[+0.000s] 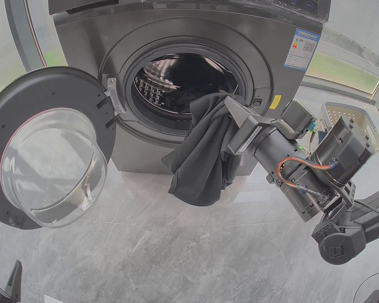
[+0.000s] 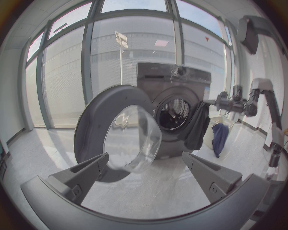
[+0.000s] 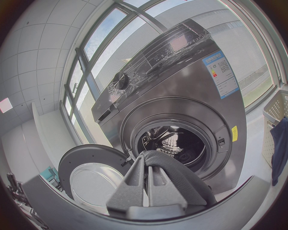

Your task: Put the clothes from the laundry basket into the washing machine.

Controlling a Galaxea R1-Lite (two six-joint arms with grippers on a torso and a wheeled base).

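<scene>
A: On the left, the door [image 1: 50,146] of the washing machine [image 1: 183,27] stands swung wide with its glass bowl facing out, so the mouth of the drum [image 1: 180,86] is free for loading.

B: The left gripper [image 2: 144,157] is held well above the floor, well apart from the action. Its claw is spread with nothing between the fingers, and it's on the move.

A: Centre now. The dark garment [image 1: 201,159] is at the right edge of the drum's mouth, and most of it hangs down the machine's front.

B: The right gripper [image 3: 147,163] has its claw pinching the garment's top fold. It's held high, probably so the cloth can clear the rim.

A: Far right is the laundry basket [image 1: 351,118], just beside the machine.

B: The left wrist view adds a blue garment [image 2: 220,134] draped over the basket's edge. The right wrist view shows the pinch up close, and the head view gives the garment's full hang.
</scene>
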